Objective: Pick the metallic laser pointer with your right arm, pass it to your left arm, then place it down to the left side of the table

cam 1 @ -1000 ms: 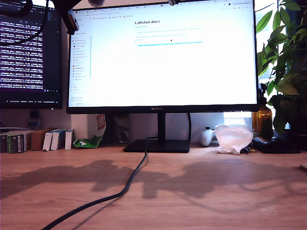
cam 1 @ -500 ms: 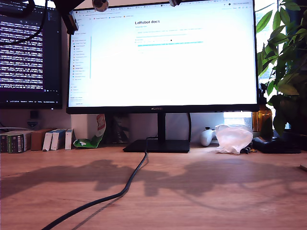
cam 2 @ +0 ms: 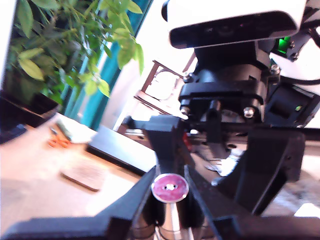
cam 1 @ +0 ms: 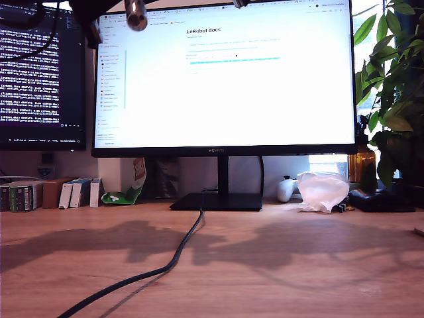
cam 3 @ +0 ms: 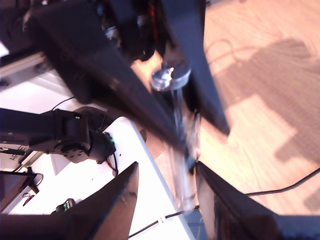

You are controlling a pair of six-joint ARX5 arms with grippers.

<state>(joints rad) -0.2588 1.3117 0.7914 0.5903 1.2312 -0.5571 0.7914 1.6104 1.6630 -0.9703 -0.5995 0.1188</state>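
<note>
The metallic laser pointer is a shiny silver cylinder, and my first gripper is shut on its body with the round end sticking out. In the second wrist view the laser pointer runs down between the wide-apart fingers of my second gripper, which is open around its end. The first gripper's black fingers clamp its upper part. In the exterior view the laser pointer hangs high at the top left under a dark arm, far above the table.
A black cable snakes across the table from the large monitor. A second monitor stands at the exterior view's left, with small boxes below it. A plastic bag and a plant are at its right.
In the exterior view the laser pointer has come down into the top left; one second ago the pointer barely showed at the upper edge.
</note>
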